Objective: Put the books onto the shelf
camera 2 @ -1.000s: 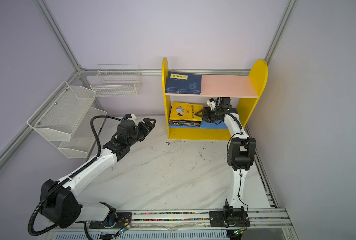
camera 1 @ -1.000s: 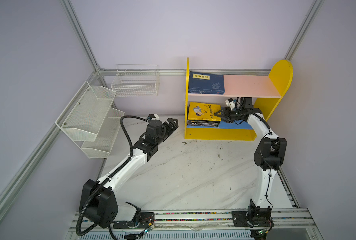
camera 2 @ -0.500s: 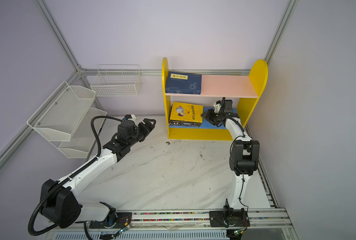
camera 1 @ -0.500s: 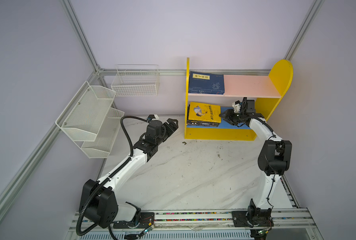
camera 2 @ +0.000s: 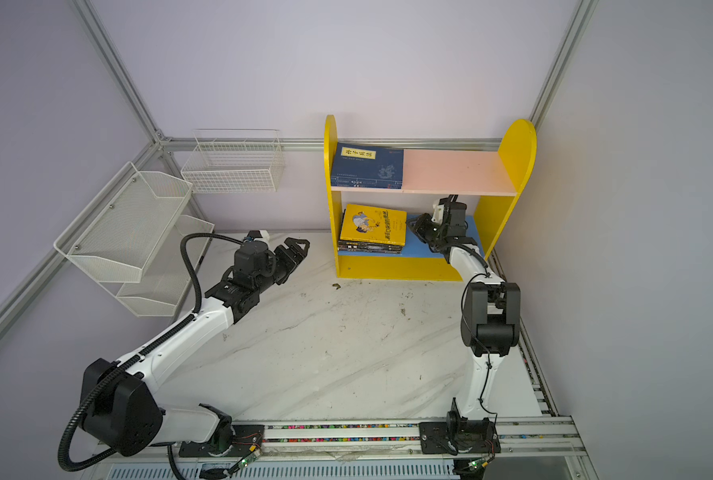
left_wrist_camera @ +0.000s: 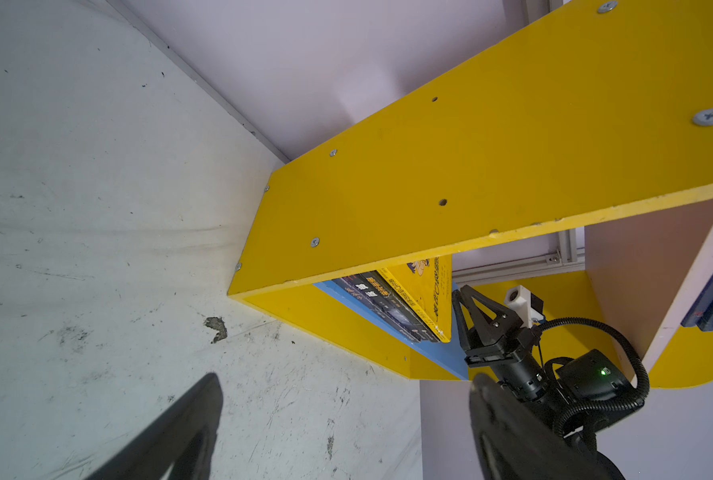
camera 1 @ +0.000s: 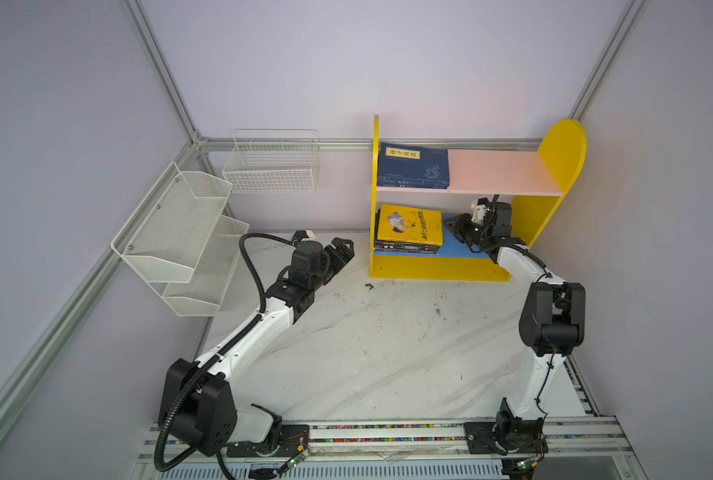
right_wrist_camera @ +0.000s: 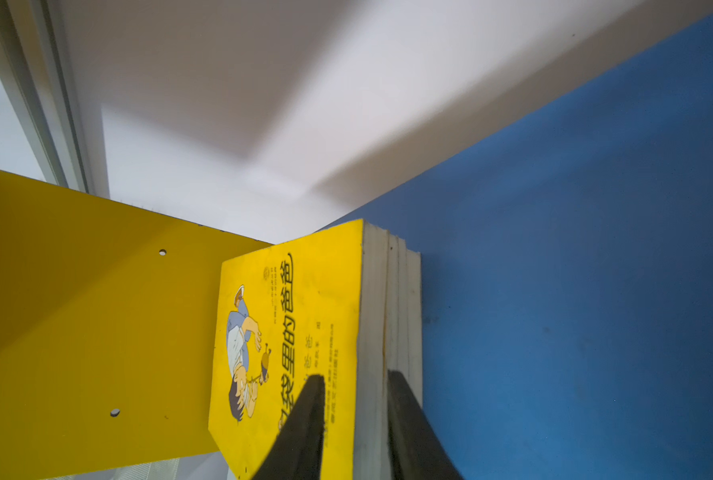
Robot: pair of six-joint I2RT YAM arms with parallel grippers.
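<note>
The shelf (camera 1: 562, 153) stands at the back right of the table. A navy book (camera 1: 413, 168) with a yellow label lies on the shelf's pink upper board. A yellow cartoon book (camera 1: 409, 224) tops a stack of dark books (camera 1: 404, 248) on the blue lower board (camera 1: 462, 251). My right gripper (camera 1: 450, 224) (right_wrist_camera: 355, 374) reaches into the lower tier, its tips at the stack's right edge. Its jaws stand narrowly open with nothing between them; whether they touch the stack is unclear. My left gripper (camera 1: 344, 245) (left_wrist_camera: 346, 377) hangs wide open and empty over the table, left of the shelf.
A white mesh tiered rack (camera 1: 180, 232) and a white wire basket (camera 1: 271, 162) hang on the left and back walls. A small scrap (camera 1: 369, 286) lies on the marble table (camera 1: 388, 353) before the shelf. The arms' base rail (camera 1: 388, 432) runs along the front edge.
My right gripper has drawn back a little from the stack and its jaws have narrowed. The right elbow has shifted to the right. The left arm has not moved.
</note>
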